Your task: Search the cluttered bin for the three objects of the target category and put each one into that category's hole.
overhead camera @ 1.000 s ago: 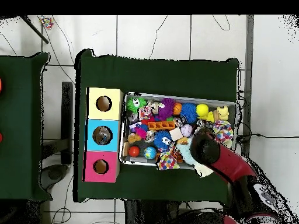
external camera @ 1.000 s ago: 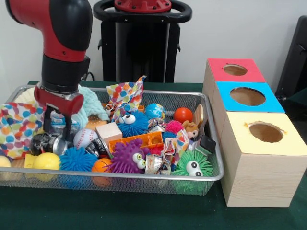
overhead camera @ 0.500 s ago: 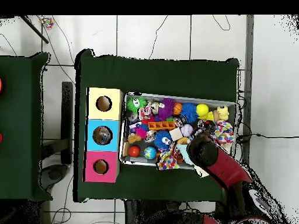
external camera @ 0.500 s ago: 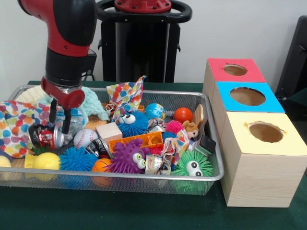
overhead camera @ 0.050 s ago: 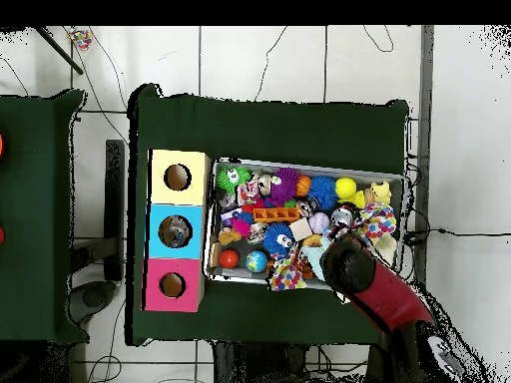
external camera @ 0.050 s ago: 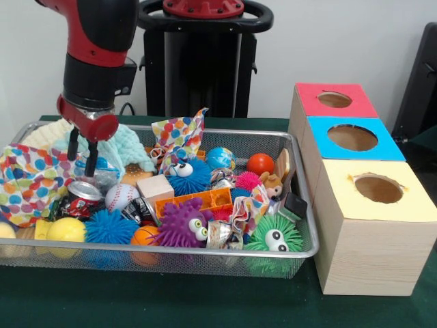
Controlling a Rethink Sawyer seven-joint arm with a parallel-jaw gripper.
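Hovering above the left end of the wire-mesh bin (external camera @ 0.050 s ago: 300, 198), the gripper (external camera @ 0.050 s ago: 81, 154) has its fingers apart and empty. Just below it a red and black soda can (external camera @ 0.050 s ago: 80, 197) stands roughly upright, between the polka-dot cloth (external camera @ 0.050 s ago: 27, 181) and a baseball (external camera @ 0.050 s ago: 121, 196).
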